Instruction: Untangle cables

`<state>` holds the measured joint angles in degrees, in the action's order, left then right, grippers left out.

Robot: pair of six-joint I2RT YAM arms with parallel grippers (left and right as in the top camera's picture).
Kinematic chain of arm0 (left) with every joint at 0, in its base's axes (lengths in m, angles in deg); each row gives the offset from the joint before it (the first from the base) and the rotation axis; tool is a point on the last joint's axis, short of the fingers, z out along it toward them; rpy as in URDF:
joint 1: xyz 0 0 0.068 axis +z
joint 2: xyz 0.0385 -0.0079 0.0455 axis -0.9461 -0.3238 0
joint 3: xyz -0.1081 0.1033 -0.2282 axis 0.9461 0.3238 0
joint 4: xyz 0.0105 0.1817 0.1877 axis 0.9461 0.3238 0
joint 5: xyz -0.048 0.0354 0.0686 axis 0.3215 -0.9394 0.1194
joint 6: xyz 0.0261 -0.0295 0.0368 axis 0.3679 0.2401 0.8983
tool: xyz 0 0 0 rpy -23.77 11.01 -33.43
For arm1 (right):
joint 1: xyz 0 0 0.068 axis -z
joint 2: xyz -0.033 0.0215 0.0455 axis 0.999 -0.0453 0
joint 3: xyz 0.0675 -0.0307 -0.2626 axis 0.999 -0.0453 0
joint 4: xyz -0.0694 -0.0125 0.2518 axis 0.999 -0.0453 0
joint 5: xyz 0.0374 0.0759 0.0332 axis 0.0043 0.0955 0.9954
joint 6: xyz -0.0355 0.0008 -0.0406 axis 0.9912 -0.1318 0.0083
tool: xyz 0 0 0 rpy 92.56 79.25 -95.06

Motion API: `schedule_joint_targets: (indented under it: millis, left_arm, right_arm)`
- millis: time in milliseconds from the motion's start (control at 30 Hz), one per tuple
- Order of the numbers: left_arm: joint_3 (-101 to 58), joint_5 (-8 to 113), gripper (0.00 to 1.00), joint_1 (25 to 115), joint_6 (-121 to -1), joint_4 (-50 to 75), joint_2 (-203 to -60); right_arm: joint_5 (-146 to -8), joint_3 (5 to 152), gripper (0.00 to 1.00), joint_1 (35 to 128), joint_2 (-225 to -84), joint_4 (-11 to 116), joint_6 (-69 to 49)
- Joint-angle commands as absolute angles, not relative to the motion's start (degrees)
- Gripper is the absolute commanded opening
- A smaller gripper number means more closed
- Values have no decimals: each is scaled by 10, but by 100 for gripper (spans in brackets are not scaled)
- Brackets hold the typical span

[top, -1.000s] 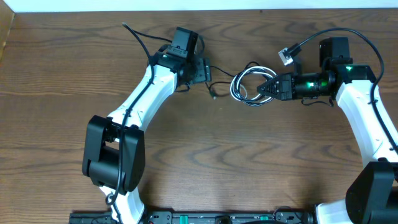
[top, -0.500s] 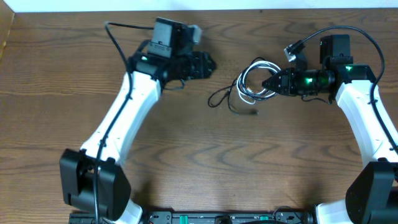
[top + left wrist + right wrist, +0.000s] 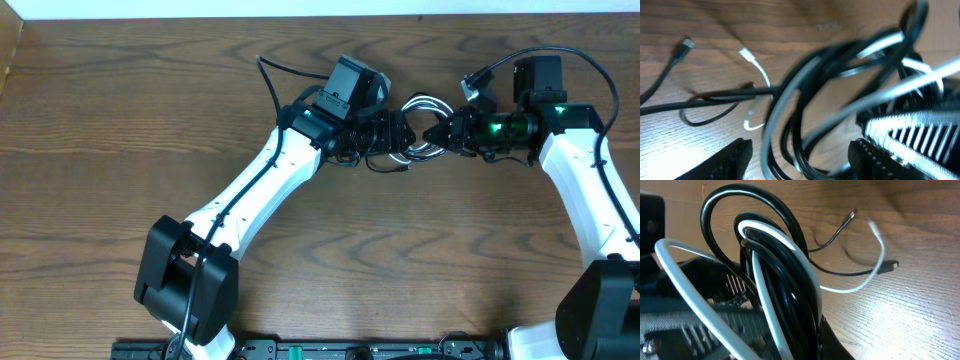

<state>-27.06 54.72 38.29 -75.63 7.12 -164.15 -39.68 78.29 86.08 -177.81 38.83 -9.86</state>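
The table (image 3: 100, 150) is brown wood with an even grain, smooth, with a soft sheen where the light falls. The cables (image 3: 785, 280) have glossy black and white sheaths, plastic or rubber by the look, with bright highlights along their curves. The left arm (image 3: 250, 185) and right arm (image 3: 590, 190) have smooth white plastic shells and matt black joint housings.

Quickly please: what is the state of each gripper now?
Left gripper: open, cables between its fingers.
Right gripper: closed, holding the cables.
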Motion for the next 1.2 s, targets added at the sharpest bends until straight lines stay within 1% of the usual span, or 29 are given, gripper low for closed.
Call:
schedule_joint_targets:
  millis: [0, 67, 167, 233, 300, 333, 467, 533, 600, 667, 700, 767, 833, 900, 1000, 1100, 1167]
  left_arm:
    - [-270, 495, 54, 382, -788, 70, -1655]
    - [-270, 494, 49, 382, -789, 70, -1665]
    - [-270, 495, 45, 379, -800, 70, -1685]
    - [-270, 495, 35, 378, -808, 68, -1693]
    - [-270, 482, 13, 379, -808, 63, -1695]
    - [-270, 465, 8, 382, -808, 64, -1694]
    - [-270, 463, 7, 428, -804, 73, -1650]
    - [-270, 498, 7, 442, -786, 75, -1619]
    - [-270, 534, 7, 445, -763, 75, -1593]
    - [-270, 577, 7, 445, -721, 82, -1565]
    - [-270, 585, 7, 445, -711, 86, -1559]
    - [-270, 599, 7, 445, -672, 110, -1540]
    - [-270, 599, 7, 448, -642, 139, -1529]
    - [-270, 599, 7, 448, -620, 171, -1527]
    - [-270, 599, 7, 448, -609, 199, -1534]
    - [-270, 600, 7, 448, -595, 220, -1541]
    - [-270, 615, 7, 448, -595, 231, -1542]
  right_arm:
    - [-388, 793, 1, 858, -1770, 383, -106]
    - [-388, 793, 1, 858, -1770, 380, -106]
    - [-383, 793, 1, 858, -1770, 377, -106]
    - [-383, 793, 1, 858, -1770, 377, -106]
    - [-383, 793, 1, 858, -1770, 376, -106]
    - [-384, 793, 1, 858, -1770, 375, -106]
    - [-459, 792, 1, 858, -1770, 364, -106]
    - [-500, 791, 6, 858, -1770, 364, -106]
    - [-531, 791, 16, 858, -1770, 365, -106]
    - [-560, 791, 32, 858, -1770, 365, -115]
    - [-565, 791, 36, 858, -1770, 365, -117]
    - [-580, 791, 48, 858, -1770, 366, -121]
    - [-581, 791, 53, 858, -1770, 367, -121]
    - [-543, 791, 56, 858, -1770, 374, -103]
    - [-387, 791, 57, 858, -1770, 399, -33]
    - [-262, 791, 57, 858, -1770, 432, -32]
    - [-239, 791, 55, 857, -1770, 448, -32]
